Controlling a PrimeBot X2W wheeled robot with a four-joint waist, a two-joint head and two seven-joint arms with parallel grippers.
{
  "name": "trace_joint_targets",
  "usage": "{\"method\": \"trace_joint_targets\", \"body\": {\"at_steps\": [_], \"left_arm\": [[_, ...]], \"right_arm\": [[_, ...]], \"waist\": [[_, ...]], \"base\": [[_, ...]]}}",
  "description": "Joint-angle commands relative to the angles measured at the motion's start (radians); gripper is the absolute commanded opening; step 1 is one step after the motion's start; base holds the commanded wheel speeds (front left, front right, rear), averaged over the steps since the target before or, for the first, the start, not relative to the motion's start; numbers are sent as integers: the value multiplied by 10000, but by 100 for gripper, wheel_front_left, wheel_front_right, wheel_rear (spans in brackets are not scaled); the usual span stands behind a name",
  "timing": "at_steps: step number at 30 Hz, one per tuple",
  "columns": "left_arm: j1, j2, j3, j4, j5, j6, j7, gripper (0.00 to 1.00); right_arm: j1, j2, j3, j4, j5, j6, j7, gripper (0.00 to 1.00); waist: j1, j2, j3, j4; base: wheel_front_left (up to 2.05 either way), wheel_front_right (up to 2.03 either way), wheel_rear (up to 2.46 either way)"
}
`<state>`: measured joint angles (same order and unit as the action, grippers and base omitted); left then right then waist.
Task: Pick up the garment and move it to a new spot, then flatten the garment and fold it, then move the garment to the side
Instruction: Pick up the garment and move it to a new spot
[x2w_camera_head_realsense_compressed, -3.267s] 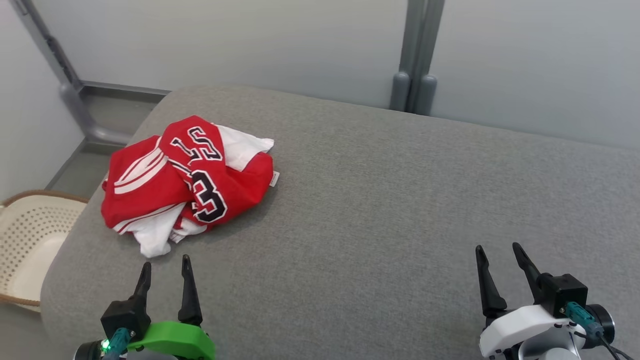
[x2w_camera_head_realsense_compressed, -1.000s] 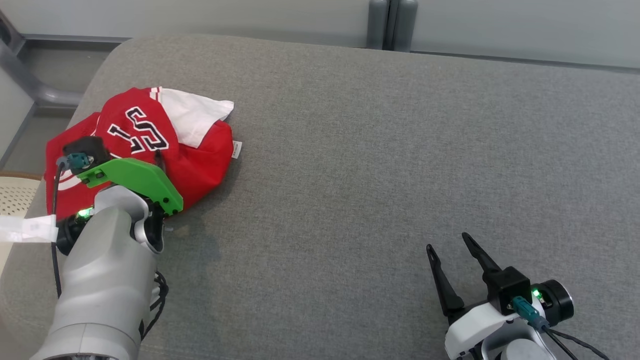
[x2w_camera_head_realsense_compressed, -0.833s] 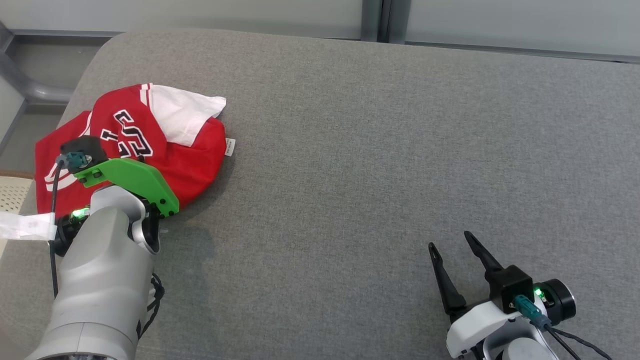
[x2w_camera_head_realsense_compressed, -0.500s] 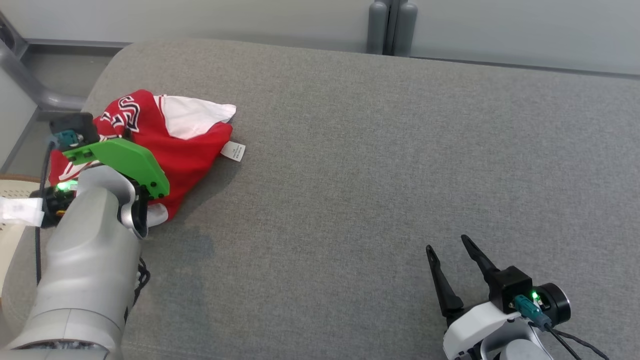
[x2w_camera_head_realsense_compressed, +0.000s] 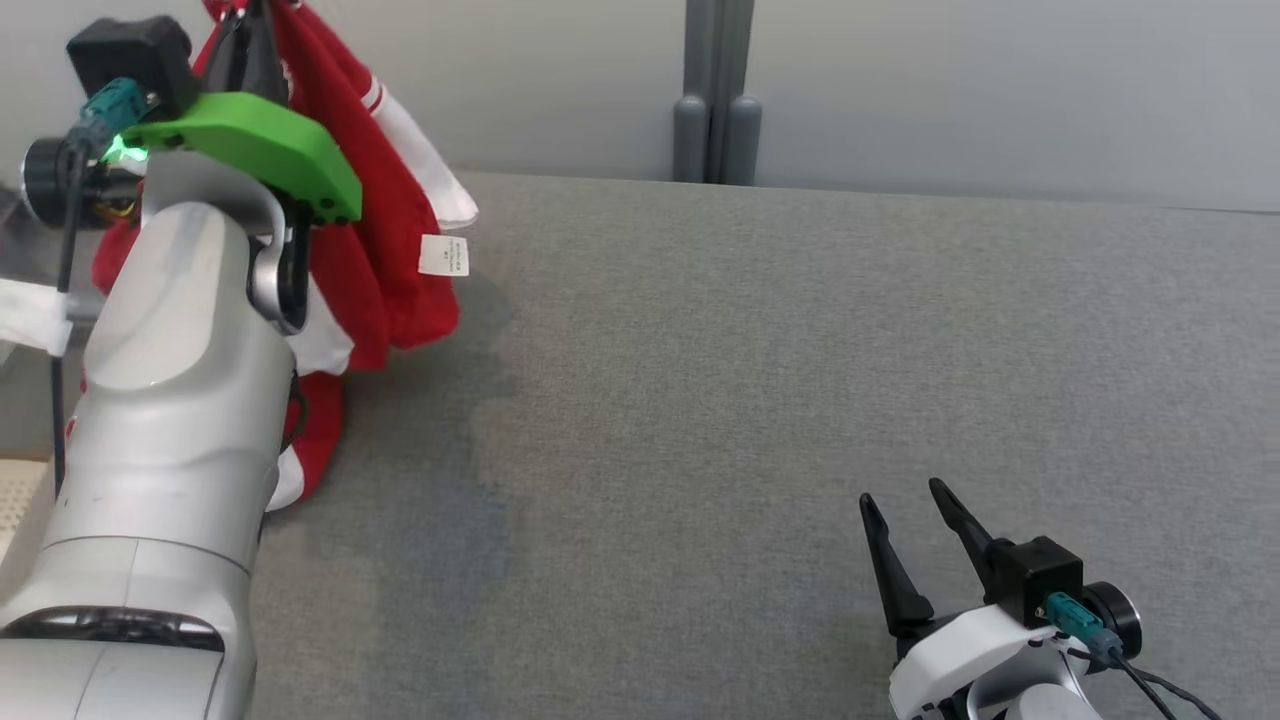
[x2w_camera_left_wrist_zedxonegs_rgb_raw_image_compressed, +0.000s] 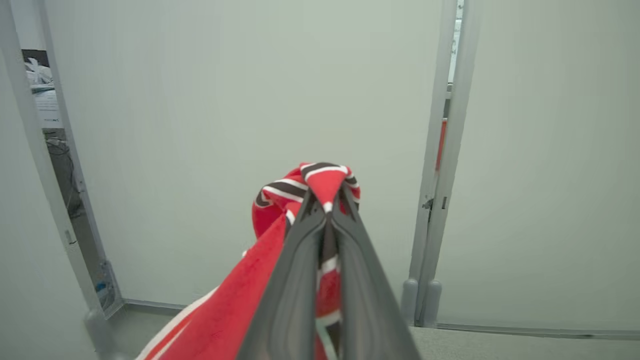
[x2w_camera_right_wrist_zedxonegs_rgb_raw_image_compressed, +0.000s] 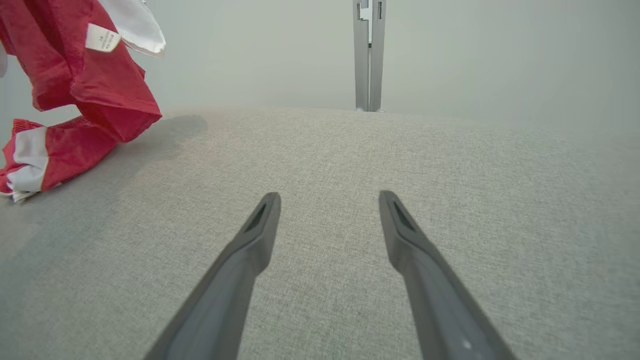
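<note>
**A:** While the left gripper (x2w_camera_left_wrist_zedxonegs_rgb_raw_image_compressed: 327, 209) points up at the pale wall (x2w_camera_left_wrist_zedxonegs_rgb_raw_image_compressed: 225, 100), what is it doing?

**B:** Its two dark fingers are pressed together on a bunched edge of the red garment (x2w_camera_head_realsense_compressed: 400, 270). Striped trim pokes out above the tips.

**A:** And where is the garment?

**B:** It hangs from that pinch over the left end of the grey cushion (x2w_camera_head_realsense_compressed: 780, 360). Most of it is in the air. In the right wrist view, its lowest red-and-white fold lies on the cushion near the left edge. A white label (x2w_camera_head_realsense_compressed: 443, 255) dangles on the side facing the middle.

**A:** The right gripper (x2w_camera_head_realsense_compressed: 900, 493)?

**B:** It is low over the near right part of the cushion, well apart from the garment. Its fingers are spread, with bare cushion showing between them.

**A:** Anything behind?

**B:** A grey post (x2w_camera_head_realsense_compressed: 712, 110) stands between the wall panels.
</note>
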<state>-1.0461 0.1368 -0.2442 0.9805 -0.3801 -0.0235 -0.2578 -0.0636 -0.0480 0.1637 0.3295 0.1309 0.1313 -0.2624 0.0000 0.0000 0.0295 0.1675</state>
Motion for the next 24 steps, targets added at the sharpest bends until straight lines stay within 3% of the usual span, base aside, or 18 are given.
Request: {"method": "trace_joint_targets", "body": {"at_steps": [1,14,19,24], "left_arm": [[-131,-140,-86,-344,75,-48,-79,0],[610,-842,-1190,-2965,-613,-328,-36,0],[1085,-858,-2492,-3726,-1299,-256,183,0],[1635,-833,-3491,-3544,-1654,-104,420,0]], "right_arm": [[156,-42,-31,-44,96,-10,-32,100],[-89,-39,-109,-165,-167,-10,-34,100],[-278,-37,-208,-209,-120,-10,-35,100],[-426,-34,-145,-291,2,-10,-35,100]], "waist": [[0,0,-347,-594],[0,0,-1,-2877],[0,0,337,-3579],[0,0,708,-4144]], "base": [[0,0,0],[0,0,0],[0,0,0],[0,0,0]]}}
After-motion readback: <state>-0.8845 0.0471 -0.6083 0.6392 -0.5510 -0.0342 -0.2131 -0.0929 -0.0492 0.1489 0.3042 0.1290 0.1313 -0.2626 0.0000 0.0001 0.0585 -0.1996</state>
